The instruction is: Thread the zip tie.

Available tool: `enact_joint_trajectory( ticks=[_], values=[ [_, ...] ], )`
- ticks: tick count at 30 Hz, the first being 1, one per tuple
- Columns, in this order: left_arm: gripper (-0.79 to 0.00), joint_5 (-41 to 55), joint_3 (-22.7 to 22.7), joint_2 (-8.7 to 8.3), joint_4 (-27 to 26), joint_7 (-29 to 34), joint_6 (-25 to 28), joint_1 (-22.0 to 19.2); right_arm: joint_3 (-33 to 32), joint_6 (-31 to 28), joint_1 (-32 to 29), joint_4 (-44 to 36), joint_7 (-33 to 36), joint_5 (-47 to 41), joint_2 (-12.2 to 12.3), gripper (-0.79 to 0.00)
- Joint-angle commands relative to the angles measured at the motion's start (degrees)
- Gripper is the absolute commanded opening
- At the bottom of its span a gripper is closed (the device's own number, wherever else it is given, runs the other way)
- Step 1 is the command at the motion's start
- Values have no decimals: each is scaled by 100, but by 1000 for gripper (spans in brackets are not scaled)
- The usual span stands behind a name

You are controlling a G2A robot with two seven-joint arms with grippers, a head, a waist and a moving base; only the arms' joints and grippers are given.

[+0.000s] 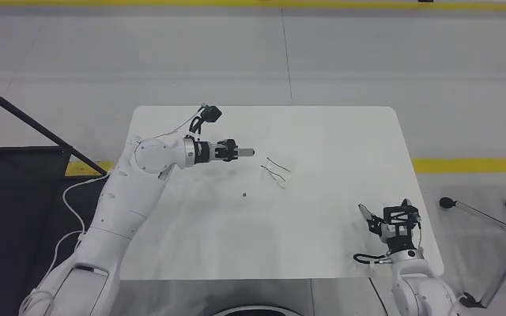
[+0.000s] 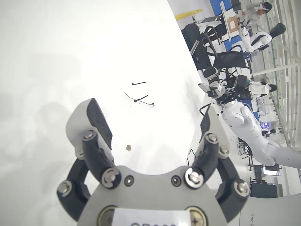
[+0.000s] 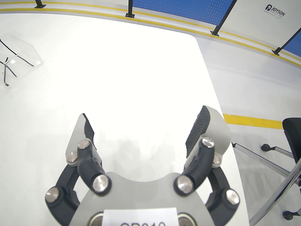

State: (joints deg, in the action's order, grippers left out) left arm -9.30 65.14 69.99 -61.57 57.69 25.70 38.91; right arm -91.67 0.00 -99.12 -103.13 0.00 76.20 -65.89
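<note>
**Both end effectors released; zip ties loose on the desk**

The left arm stretches from the near left side across the white desk (image 1: 332, 130). Its left end effector (image 1: 245, 151) points sideways toward the middle of the desk. The fingers are spread wide with nothing between them.

Near the tips but apart from them lie the thin black zip ties (image 1: 276, 170), a few loose strands, two of them crossing. A small brown speck (image 1: 244, 193) sits on the desk, nearer the robot than the ties.

The right arm is tucked in at the near right corner. The right end effector (image 1: 389, 213) faces the far side, released and empty, well apart from the zip ties.

Each end effector carries a white sticker (image 3: 140, 217) whose dark print is cut off at the edge. A pale panel (image 3: 270, 5) beyond the desk bears a small logo with lettering.
</note>
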Motion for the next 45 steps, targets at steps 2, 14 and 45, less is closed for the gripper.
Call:
enact_joint_trajectory(
  ticks=[2, 14, 45],
  values=[
    [0, -174, -127, 20, 58, -108, -253, -19, 0, 0, 0, 0, 0, 0, 0, 0],
    [-409, -69, -1263, 476, 1578, 100, -240, -1163, 0, 0, 0, 0, 0, 0, 0, 0],
    [-468, -175, -2471, 1492, 3677, -429, 228, -2232, 0, 0, 0, 0, 0, 0, 0, 0]
  ],
)
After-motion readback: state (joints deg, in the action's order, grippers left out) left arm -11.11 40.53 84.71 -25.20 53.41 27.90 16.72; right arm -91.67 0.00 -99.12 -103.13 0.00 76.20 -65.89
